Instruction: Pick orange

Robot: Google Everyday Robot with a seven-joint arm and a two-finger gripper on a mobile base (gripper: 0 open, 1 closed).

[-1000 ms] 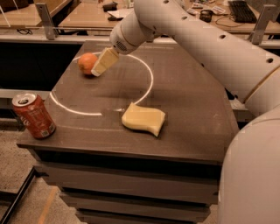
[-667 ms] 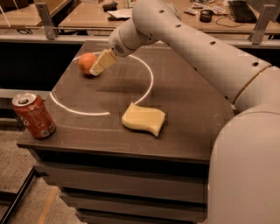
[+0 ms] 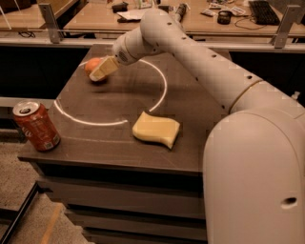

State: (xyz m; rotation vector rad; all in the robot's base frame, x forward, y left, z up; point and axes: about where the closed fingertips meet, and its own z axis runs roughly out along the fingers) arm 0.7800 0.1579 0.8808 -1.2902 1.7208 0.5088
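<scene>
The orange (image 3: 91,63) sits at the far left of the dark table (image 3: 119,102), just inside a white circle painted on the top. My gripper (image 3: 101,71) reaches down from the right and lies right against the orange's near right side, covering part of it. The arm stretches across the table's back from the large white body at the right. The orange rests on the table.
A red soda can (image 3: 36,126) stands at the table's front left corner. A pale yellow curved sponge (image 3: 156,129) lies near the front middle. Behind the table runs a rail and desks (image 3: 95,14) with clutter. The floor drops off at the left.
My gripper has moved left and now overlaps the orange's right side. The arm and body fill more of the right of the view. The orange, can and sponge have not moved.
</scene>
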